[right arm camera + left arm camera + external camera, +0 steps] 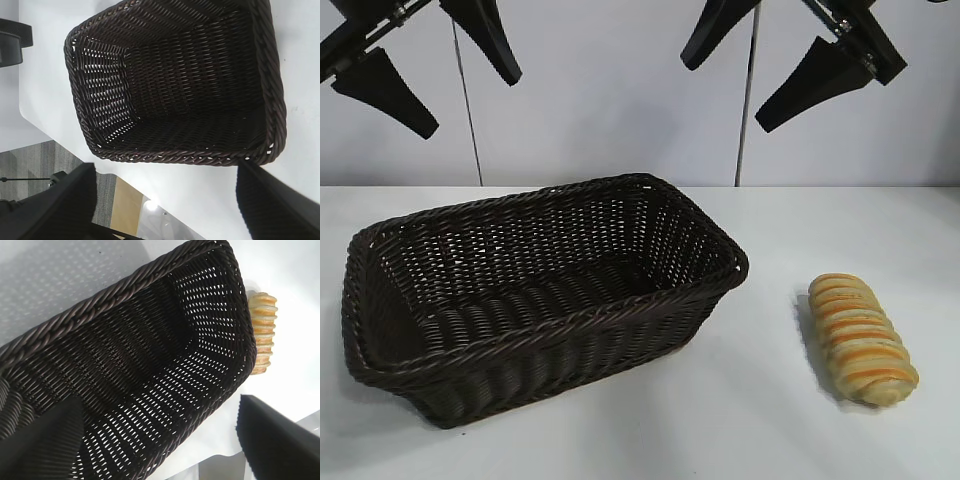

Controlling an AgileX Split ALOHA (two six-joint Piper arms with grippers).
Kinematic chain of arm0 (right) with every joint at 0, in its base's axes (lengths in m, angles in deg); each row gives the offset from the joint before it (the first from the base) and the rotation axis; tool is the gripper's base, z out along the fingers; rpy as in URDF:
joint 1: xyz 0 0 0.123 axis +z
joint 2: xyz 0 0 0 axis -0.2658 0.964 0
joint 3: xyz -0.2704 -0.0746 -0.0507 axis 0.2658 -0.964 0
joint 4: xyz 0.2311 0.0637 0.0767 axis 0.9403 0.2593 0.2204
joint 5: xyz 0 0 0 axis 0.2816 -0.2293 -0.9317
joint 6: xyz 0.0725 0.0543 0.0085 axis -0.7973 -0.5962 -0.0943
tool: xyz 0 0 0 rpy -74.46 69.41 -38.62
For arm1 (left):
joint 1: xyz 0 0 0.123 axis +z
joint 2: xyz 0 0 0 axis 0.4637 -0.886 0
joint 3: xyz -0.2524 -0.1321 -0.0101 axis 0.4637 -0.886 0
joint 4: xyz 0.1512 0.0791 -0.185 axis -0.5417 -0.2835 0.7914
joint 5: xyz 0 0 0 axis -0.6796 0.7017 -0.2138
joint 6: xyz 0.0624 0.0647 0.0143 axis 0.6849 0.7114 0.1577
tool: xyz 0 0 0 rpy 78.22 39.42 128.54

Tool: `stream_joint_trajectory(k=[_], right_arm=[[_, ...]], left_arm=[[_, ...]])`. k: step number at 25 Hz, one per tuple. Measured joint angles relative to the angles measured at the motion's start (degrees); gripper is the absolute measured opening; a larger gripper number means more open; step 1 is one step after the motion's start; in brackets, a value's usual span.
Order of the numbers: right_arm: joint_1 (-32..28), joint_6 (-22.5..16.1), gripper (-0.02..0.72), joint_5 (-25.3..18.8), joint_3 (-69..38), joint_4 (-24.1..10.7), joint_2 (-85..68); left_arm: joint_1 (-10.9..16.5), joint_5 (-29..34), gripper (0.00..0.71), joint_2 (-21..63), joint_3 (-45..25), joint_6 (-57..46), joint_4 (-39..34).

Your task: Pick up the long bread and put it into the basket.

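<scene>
Golden-tan, orange-brown-ridged long bread (861, 338) is found lying on the white table (740, 430), right of the dark woven wicker basket (535, 345). Beyond, high above, left gripper (440, 75) and right gripper (752, 68) are held open, empty.

The exterior camera faces the table (620, 440) level; both wrist cameras look down, sharing the basket (535, 345).
</scene>
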Motion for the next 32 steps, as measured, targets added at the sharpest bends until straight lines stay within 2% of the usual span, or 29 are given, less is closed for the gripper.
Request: stream_joint_trajectory(k=[19,27,32], right_arm=[[0.00,0.20,0.536,0.22,0.00,0.01,0.00],[0.00,0.91,0.536,0.23,0.00,-0.31,0.00],[0.00,1.11,0.536,0.23,0.00,-0.42,0.00]], left_arm=[[0.00,-0.21,0.603,0.00,0.00,0.32,0.00],[0.00,-5.54,0.603,0.00,0.00,0.00,0.00],[0.31,-2.64,0.603,0.00,0.06,0.00,0.00]])
